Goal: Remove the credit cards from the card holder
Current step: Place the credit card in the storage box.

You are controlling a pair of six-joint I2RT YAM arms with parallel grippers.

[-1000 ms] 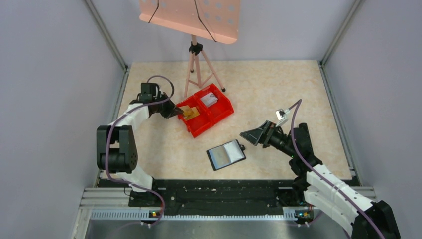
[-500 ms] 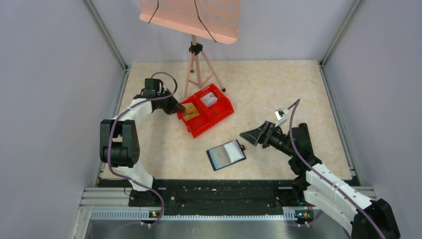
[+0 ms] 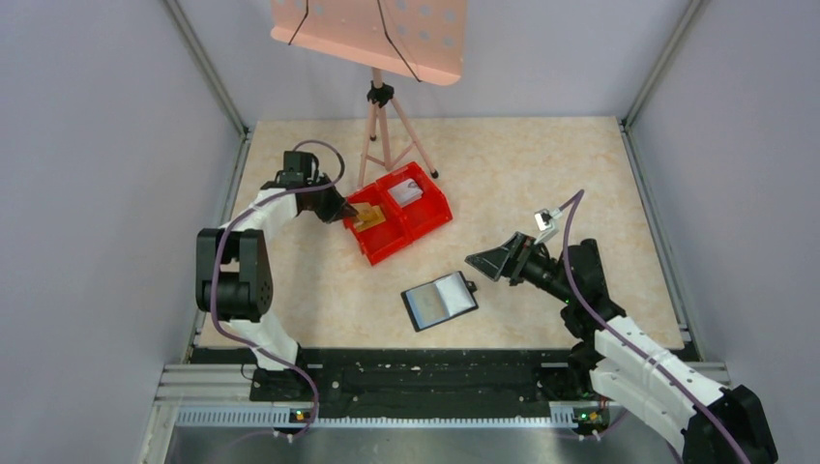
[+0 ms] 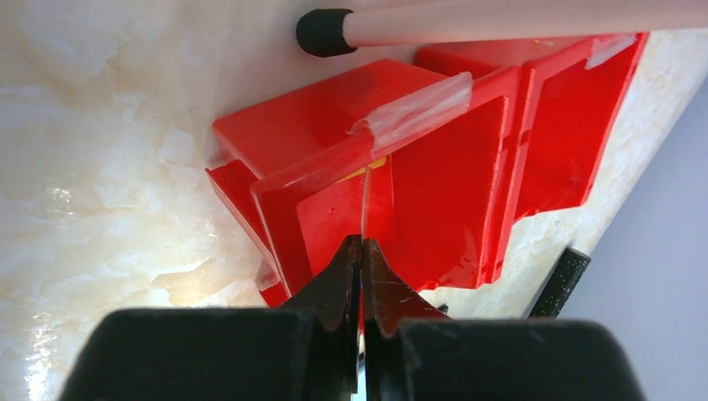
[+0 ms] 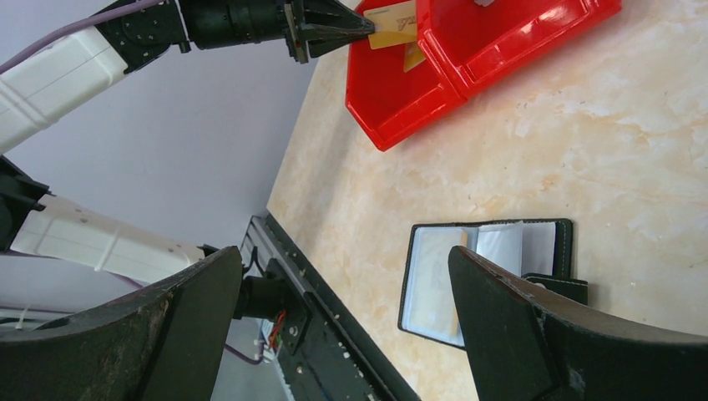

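The black card holder (image 3: 440,300) lies open on the table, and a tan card (image 5: 434,284) shows through one of its see-through pockets (image 5: 484,276). My left gripper (image 3: 338,211) is shut on a tan-gold credit card (image 3: 366,218), seen edge-on (image 4: 364,209) in the left wrist view. The card hangs over the left compartment of the red bin (image 3: 392,251). My right gripper (image 3: 486,263) stands open just right of the holder, above the table, with nothing between its fingers (image 5: 344,251).
The red bin (image 4: 451,209) has a pale card (image 3: 409,192) in its right compartment. A pink tripod (image 3: 382,126) carrying a pink board (image 3: 372,34) stands right behind the bin, one foot (image 4: 324,32) next to it. Grey walls enclose the table.
My left arm has shifted a little toward the far right, keeping the card over the bin's left compartment. The right arm and the holder have not moved.
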